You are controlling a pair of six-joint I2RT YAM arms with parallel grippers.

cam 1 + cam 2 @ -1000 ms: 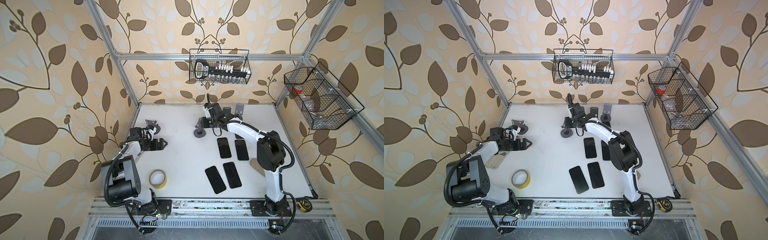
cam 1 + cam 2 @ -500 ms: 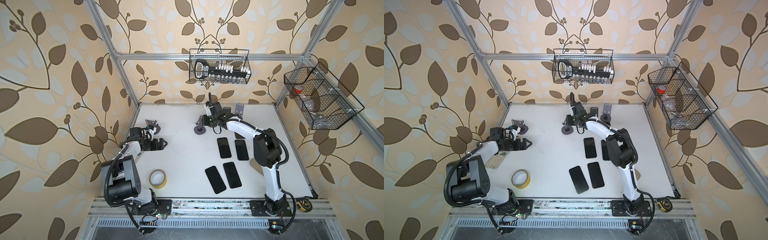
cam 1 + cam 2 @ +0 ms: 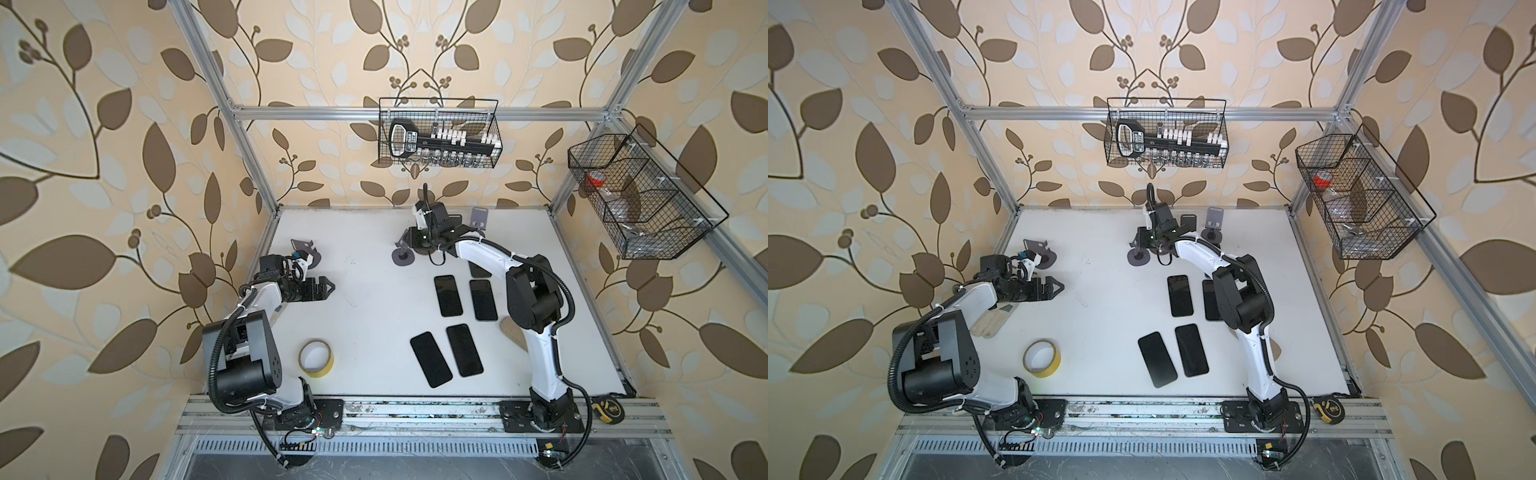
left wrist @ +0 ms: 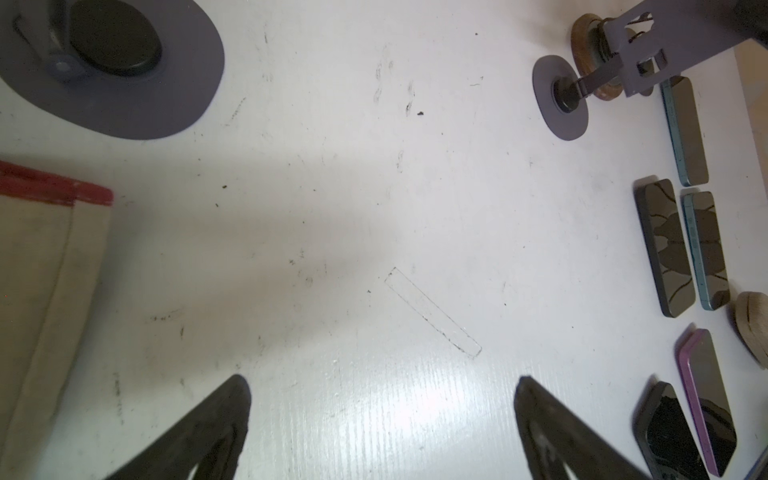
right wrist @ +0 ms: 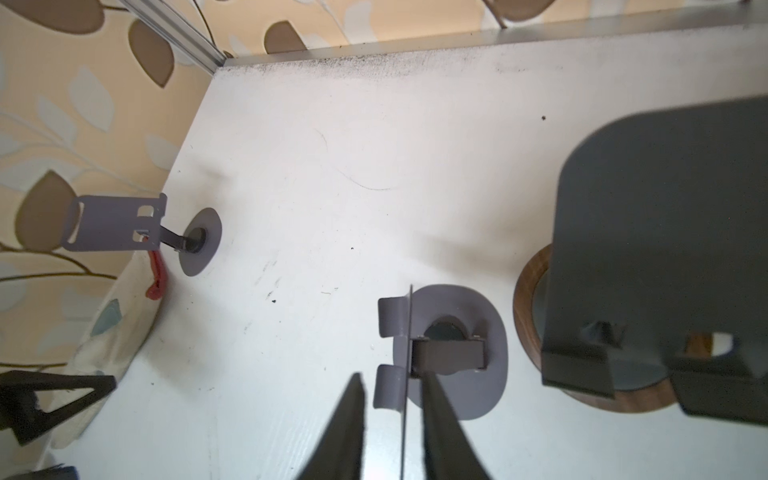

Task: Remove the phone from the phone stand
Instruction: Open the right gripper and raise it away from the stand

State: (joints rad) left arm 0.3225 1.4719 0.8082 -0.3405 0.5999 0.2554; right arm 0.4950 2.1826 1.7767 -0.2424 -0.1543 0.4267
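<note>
My right gripper (image 5: 392,376) is opening on the grey phone stand (image 5: 453,365) near the back of the table, with the stand's thin plate and lower lip between the fingers. In both top views it sits at this stand (image 3: 402,258) (image 3: 1138,257). No phone shows on the stand. Several black phones (image 3: 448,295) (image 3: 1180,296) lie flat on the white table in front of it. My left gripper (image 4: 382,380) hangs open over bare table at the left (image 3: 330,286), holding nothing.
A dark plate (image 5: 665,216) on a round wooden base (image 5: 525,307) stands right beside the stand at my right gripper. Other grey stands are at the back (image 3: 478,216) and by the left arm (image 3: 305,249). There is also a yellow tape roll (image 3: 316,357), a glove (image 3: 988,322) and wire baskets on the walls.
The right arm's elbow and forearm have shifted a little while its gripper stays at the stand. The left arm has not moved.
</note>
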